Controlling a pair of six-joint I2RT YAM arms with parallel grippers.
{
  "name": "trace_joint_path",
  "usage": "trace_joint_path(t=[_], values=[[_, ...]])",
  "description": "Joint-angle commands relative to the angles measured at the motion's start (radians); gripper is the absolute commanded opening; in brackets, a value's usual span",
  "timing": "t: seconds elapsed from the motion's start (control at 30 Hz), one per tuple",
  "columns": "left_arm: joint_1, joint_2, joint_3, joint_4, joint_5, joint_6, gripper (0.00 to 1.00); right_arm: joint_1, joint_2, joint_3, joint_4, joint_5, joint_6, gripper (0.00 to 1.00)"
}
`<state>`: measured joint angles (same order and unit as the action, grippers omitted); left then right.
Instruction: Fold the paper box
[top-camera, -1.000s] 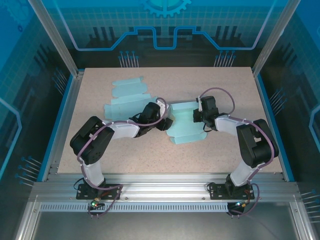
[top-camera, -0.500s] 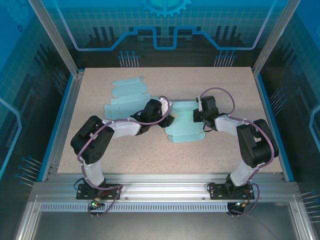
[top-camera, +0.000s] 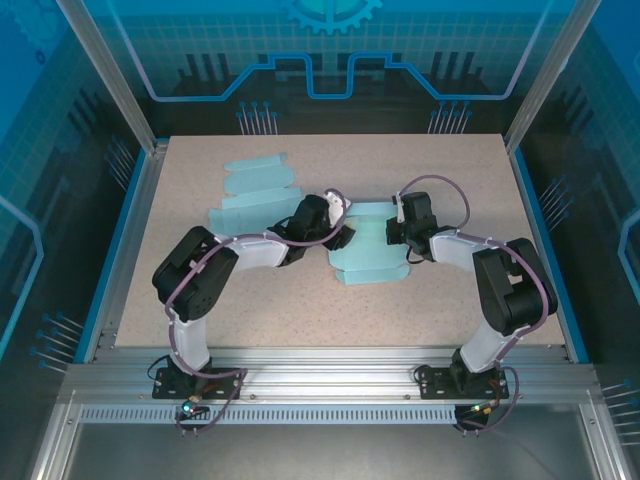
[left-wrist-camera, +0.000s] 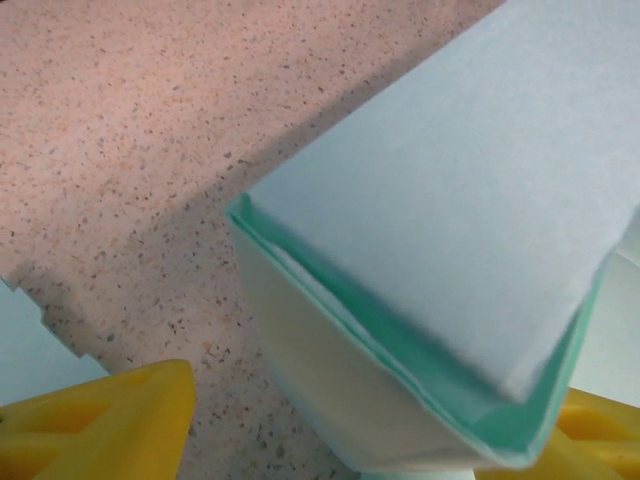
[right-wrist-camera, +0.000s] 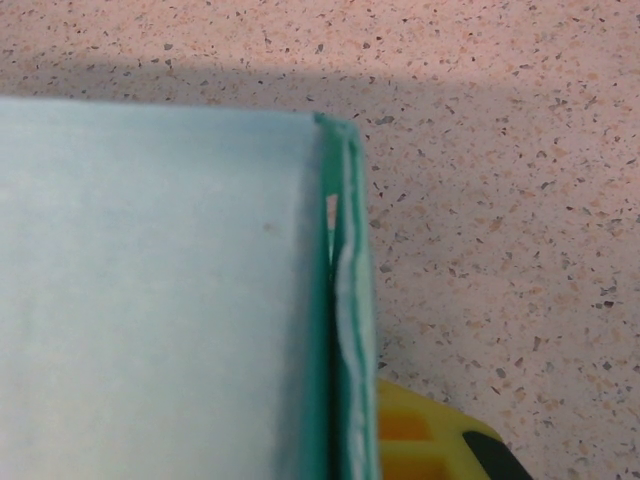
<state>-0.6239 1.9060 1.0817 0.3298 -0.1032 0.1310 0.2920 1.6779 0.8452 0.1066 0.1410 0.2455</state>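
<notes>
Between the wide-parted jaws of my left gripper (left-wrist-camera: 350, 435) sits a corner of the box (left-wrist-camera: 450, 200), half folded, standing on the table (left-wrist-camera: 120, 150). Across it, my right gripper (top-camera: 392, 232) is pinched tight on the box's far edge. Beyond my left jaws, to their left, a flat sheet (top-camera: 250, 195) lies on the table.

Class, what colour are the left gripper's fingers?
Yellow; the fingers show best in the left wrist view.
</notes>
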Motion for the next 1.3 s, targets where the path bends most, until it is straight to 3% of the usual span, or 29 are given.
trace_joint_path(t=[0.0,0.3,0.57,0.8,1.27], values=[[-0.006,0.031,0.045,0.085,-0.073,-0.010,0.66,0.007,0.001,0.009,0.015,-0.027,-0.004,0.00],[-0.023,0.070,0.065,0.130,-0.175,-0.033,0.33,0.011,0.000,0.008,0.018,-0.034,-0.009,0.00],[-0.069,0.056,0.060,0.127,-0.234,-0.064,0.13,0.037,-0.010,0.020,-0.002,0.017,-0.023,0.00],[-0.103,0.016,0.020,0.155,-0.362,-0.070,0.13,0.058,-0.032,0.008,0.018,0.044,-0.003,0.00],[-0.125,0.082,0.095,0.137,-0.869,-0.083,0.15,0.142,-0.042,0.021,-0.001,0.103,0.156,0.00]])
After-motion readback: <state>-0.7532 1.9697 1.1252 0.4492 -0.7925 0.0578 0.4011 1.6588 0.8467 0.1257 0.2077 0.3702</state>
